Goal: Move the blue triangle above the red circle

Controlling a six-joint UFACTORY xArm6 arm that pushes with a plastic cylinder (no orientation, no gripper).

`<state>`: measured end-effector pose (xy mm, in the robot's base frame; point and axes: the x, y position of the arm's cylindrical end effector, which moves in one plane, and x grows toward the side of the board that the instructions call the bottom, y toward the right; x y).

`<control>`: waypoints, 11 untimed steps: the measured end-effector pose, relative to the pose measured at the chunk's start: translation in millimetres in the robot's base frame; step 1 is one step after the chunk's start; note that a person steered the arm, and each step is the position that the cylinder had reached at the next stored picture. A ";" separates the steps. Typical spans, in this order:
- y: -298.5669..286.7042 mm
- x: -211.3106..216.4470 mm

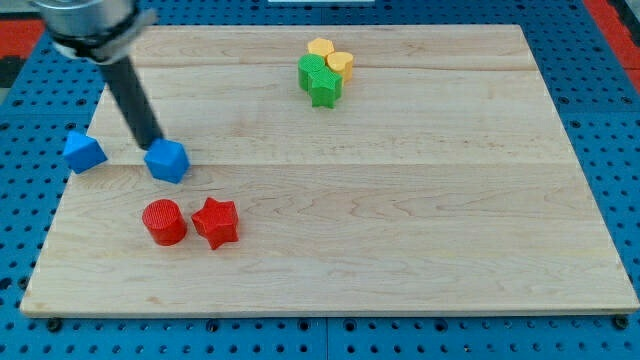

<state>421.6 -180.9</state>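
Observation:
The red circle (164,221) lies at the view's lower left, with a red star (216,222) touching or nearly touching its right side. A blue block (167,160) of cube-like shape sits just above the red circle. A second blue block (85,151) lies further left, at the board's left edge. My tip (152,147) rests against the upper left of the nearer blue block; the dark rod slants up to the view's top left.
A cluster of two green blocks (319,80) and two yellow blocks (331,56) sits at the view's top centre. The wooden board (420,200) lies on a blue pegboard surface.

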 end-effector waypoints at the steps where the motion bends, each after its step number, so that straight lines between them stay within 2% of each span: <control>1: 19.6 39.0; 2: 21.7 40.8; 3: -11.2 -13.1; 4: -119.3 -34.2; 5: -121.8 -25.4; 7: -98.2 29.4; 8: -64.6 60.7; 9: -37.6 74.3; 11: -37.8 74.1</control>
